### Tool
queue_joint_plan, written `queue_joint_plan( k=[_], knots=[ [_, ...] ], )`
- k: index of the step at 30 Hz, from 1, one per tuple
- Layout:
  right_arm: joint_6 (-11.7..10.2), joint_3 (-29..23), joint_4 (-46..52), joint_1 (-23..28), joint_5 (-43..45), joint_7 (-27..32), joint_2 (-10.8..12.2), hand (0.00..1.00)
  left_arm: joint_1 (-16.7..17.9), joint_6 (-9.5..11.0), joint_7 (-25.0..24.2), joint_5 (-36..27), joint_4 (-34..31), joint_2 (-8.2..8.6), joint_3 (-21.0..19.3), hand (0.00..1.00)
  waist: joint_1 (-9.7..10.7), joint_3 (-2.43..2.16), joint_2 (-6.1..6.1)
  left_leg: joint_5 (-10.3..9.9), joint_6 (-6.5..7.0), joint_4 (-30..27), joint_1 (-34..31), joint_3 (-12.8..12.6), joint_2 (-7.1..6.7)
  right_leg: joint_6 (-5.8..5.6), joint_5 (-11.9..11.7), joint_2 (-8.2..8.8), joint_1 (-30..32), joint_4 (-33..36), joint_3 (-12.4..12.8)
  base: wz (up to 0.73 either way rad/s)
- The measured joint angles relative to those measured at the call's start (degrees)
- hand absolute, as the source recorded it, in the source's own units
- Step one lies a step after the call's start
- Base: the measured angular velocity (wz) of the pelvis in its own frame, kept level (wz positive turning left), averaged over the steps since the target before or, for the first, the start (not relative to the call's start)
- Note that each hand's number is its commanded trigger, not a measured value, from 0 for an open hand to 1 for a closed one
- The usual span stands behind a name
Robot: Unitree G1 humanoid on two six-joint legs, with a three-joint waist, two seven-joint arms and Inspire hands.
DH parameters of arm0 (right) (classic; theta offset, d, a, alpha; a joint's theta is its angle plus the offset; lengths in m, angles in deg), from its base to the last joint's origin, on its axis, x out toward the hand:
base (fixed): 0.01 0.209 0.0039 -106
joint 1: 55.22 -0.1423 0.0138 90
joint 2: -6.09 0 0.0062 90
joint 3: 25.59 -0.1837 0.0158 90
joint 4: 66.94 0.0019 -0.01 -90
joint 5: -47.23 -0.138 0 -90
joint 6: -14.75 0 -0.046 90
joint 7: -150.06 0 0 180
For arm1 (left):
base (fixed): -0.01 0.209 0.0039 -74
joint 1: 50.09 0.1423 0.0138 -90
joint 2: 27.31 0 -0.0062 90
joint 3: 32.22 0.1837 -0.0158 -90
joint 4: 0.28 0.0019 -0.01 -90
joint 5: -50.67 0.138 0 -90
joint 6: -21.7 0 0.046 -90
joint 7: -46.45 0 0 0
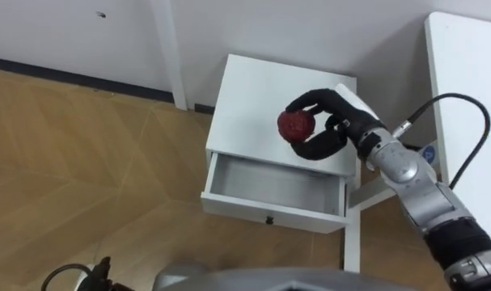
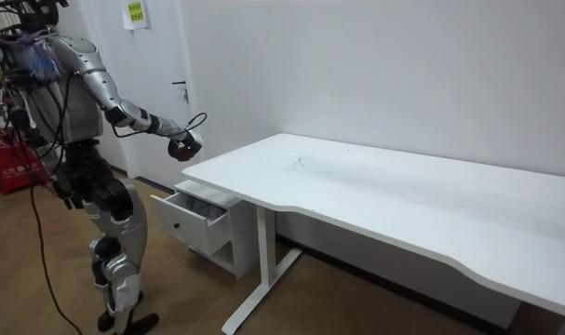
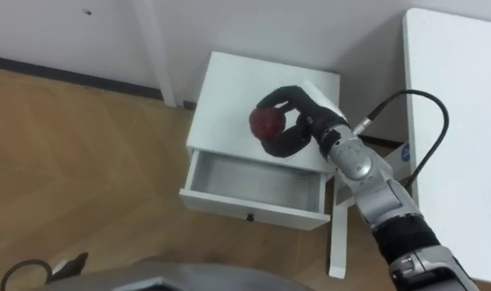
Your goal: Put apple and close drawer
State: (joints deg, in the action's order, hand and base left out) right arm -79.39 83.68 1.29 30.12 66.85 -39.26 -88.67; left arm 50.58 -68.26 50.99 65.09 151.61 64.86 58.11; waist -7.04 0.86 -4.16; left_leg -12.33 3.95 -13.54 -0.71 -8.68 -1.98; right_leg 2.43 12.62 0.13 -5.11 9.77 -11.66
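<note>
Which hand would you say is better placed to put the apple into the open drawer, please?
The right hand: it grips the apple above the cabinet top, next to the open drawer, so probably only a short move forward and down remains.

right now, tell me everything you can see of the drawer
The drawer is white and smooth, like painted board: a shallow box with a flat front panel and a small dark knob at the panel's middle. It stands pulled out of a small white cabinet on the wooden floor, beside the white desk. Its inside looks bare, with nothing lying in it. Nothing touches it: the right hand holds the red apple up over the cabinet's top.
</note>
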Motion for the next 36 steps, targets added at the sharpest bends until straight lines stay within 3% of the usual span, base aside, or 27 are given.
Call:
queue_joint_plan(
  k=[3, 7, 8, 9, 15, 27, 36],
  knots=[
    [0.1, 0.3, 0.0, 1.0, 2.1, -1.4, 0.2, 1.0, -0.2, 0.0, 0.1, 0.3, 0.0, -0.05, -0.1, 0.0, -0.1, -0.41, 0.56, 0.1, 0.0, 0.0, -0.4, 0.0, -0.01, 0.03, 0.0, 0.0, 0.4, 0.0, 0.0, 0.0],
    [0.3, 0.3, 0.0, 2.5, 3.1, -2.0, 0.5, 1.0, -0.1, 0.0, 0.2, 0.3, -1.2, 0.0, -0.1, 0.0, -0.5, -0.71, 0.19, 0.1, -0.01, 0.1, -0.3, 0.0, -0.01, 0.03, 0.0, 0.0, 0.3, -0.1, 0.0, 0.0],
    [0.4, 0.3, 0.0, 2.7, 3.2, -2.2, 0.5, 0.36, 0.0, 0.1, 0.2, 0.3, -1.4, 0.0, -0.1, 0.0, -0.6, -0.73, 0.11, 0.1, -0.01, 0.1, -0.2, 0.0, -0.01, 0.03, 0.0, 0.0, 0.3, -0.1, 0.1, 0.0],
    [0.4, 0.3, -0.4, 3.0, 3.2, -2.3, 0.7, 0.0, -0.1, 0.3, 0.3, 0.3, -1.4, 0.0, -0.1, 0.0, -0.7, -0.74, -0.02, 0.1, -0.01, 0.2, 0.0, 0.0, -0.02, 0.02, 0.0, 0.0, 0.1, -0.1, 0.1, 0.0],
    [0.5, 0.4, -2.1, 4.2, 3.2, -3.0, 1.5, 0.0, -0.3, 0.6, 0.3, 0.3, -1.3, -0.01, 0.0, 0.0, -1.0, -0.25, -0.68, 0.1, -0.01, 0.2, 0.0, 0.0, -0.04, 0.02, 0.0, 0.0, 0.0, -0.1, 0.1, 0.0],
    [0.5, 0.3, -2.2, 4.2, 3.1, -3.3, 2.4, 0.0, 0.1, 0.5, 0.3, 0.3, -1.3, 0.05, 0.1, 0.0, -0.7, -0.11, -0.29, 0.1, 0.0, -0.2, -0.8, 0.7, -0.13, 0.04, 0.0, 0.02, 0.2, 0.0, -0.4, 0.03],
    [0.4, -1.7, -2.2, 6.3, 2.6, -1.8, 2.8, 0.0, 0.6, 0.5, 0.3, 0.3, -1.2, 1.48, -0.3, 0.0, -0.2, -0.91, 0.67, 0.2, 0.16, -0.1, -0.3, 1.0, -0.41, 0.03, 0.0, 0.3, -0.2, -0.2, -1.0, 0.01]
  ],
)
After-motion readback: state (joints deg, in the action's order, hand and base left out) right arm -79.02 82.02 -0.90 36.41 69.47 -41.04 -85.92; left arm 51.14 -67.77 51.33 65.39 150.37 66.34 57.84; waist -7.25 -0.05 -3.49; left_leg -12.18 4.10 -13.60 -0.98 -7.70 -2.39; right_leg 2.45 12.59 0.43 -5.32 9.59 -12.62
